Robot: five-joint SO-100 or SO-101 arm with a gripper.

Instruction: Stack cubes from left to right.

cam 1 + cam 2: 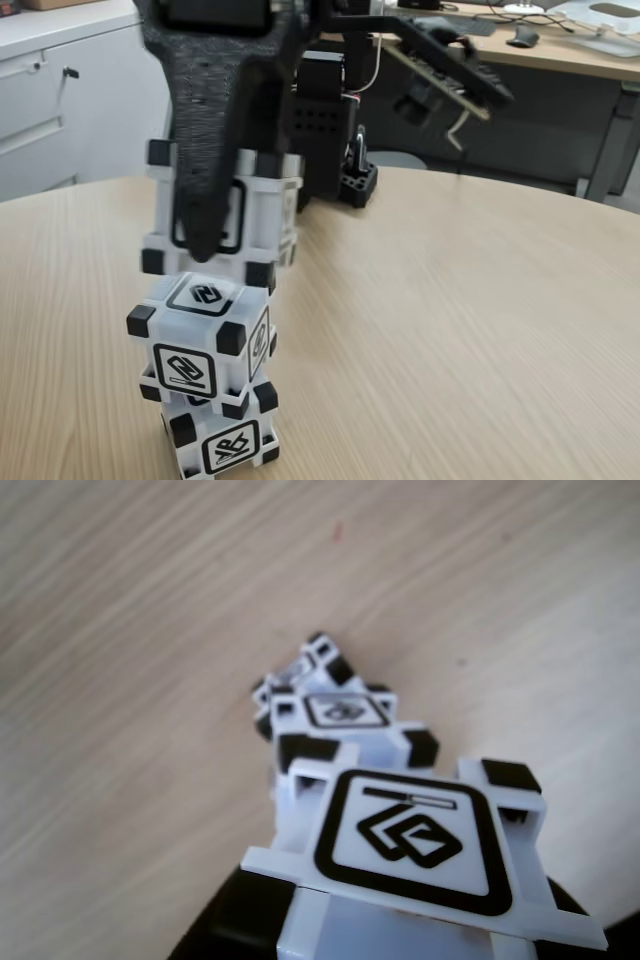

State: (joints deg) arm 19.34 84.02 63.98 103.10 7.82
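Top cube (262,205) gripped in closed gripper (205,245), just above 2 stacked cubes (205,345) on table (450,320).

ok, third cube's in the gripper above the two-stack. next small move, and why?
Probably ease the held cube toward the camera until it sits square over the middle cube, then lower. In the fixed view the gripper holds it above and apparently a little behind the stack, a gap showing below it. The middle cube looks slightly skewed on the bottom cube, so go gently.
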